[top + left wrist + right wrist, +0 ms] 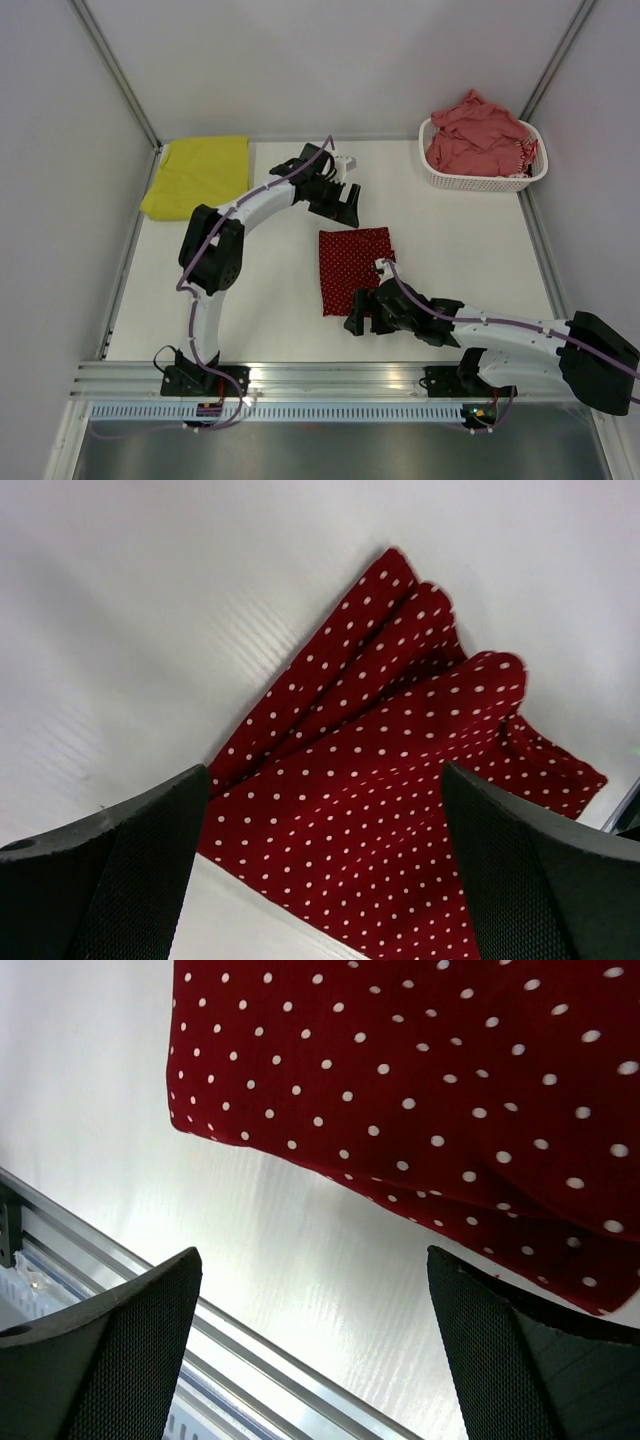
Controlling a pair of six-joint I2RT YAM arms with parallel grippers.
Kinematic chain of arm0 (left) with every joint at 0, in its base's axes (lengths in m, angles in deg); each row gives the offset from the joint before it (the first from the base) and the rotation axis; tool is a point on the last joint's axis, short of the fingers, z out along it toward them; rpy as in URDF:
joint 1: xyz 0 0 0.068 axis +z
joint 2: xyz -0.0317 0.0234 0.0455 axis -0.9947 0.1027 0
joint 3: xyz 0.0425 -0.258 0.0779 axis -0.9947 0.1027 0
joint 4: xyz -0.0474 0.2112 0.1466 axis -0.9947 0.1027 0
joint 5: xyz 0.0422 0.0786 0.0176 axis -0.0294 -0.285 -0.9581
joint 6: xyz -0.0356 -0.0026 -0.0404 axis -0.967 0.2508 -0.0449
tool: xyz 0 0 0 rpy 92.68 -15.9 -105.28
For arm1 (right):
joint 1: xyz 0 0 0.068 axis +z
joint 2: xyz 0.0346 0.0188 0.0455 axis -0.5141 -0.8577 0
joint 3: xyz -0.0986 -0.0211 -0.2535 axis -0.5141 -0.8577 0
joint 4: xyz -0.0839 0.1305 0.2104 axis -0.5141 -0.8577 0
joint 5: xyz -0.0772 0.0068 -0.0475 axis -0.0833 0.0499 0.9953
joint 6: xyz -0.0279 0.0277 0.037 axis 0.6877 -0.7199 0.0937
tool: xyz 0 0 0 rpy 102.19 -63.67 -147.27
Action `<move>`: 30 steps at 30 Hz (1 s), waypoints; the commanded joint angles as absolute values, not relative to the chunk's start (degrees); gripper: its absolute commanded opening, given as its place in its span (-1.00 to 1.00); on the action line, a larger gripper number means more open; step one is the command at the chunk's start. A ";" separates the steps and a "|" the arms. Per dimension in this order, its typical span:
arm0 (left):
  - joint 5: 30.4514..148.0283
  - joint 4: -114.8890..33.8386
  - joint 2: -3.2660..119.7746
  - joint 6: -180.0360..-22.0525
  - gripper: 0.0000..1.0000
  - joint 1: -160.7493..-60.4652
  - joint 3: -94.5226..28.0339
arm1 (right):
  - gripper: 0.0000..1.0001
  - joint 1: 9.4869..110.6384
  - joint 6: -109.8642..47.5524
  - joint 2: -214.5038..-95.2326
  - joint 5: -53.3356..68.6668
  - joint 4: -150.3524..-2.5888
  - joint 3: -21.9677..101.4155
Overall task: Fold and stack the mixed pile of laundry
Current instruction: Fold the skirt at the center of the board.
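A dark red white-dotted cloth (352, 262) lies flat in the middle of the table, roughly rectangular, with folds along its far edge (390, 770). My left gripper (335, 205) hovers open just beyond the cloth's far edge, and its view shows the cloth between the spread fingers (322, 770). My right gripper (358, 312) stands open at the cloth's near edge, over bare table (313, 1255), with the cloth's hem (420, 1070) just ahead. A yellow-green garment (197, 175) lies folded at the far left. Salmon-pink garments (478, 135) are heaped in the basket.
A white perforated plastic basket (480, 178) stands at the back right corner. A metal rail (150, 1260) runs along the table's near edge, close under my right gripper. Grey walls close in the left, right and far sides.
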State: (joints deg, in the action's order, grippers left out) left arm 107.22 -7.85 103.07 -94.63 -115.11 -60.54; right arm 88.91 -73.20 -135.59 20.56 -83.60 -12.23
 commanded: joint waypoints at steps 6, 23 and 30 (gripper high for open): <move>109.55 -8.09 107.13 -103.86 0.99 -115.31 -54.95 | 0.96 85.71 -71.28 -140.14 19.79 -78.42 -11.91; 99.18 -21.46 74.01 -126.63 0.99 -115.22 -5.39 | 0.96 63.11 -50.28 -143.13 15.48 -71.92 -10.25; 95.25 -19.71 59.42 -130.42 0.99 -115.48 1.67 | 0.96 57.48 -43.33 -143.58 9.77 -77.89 -3.67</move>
State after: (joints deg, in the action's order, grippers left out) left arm 100.55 -22.59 62.96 -126.30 -115.31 1.49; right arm 57.70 -48.29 -144.33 12.78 -76.56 -7.94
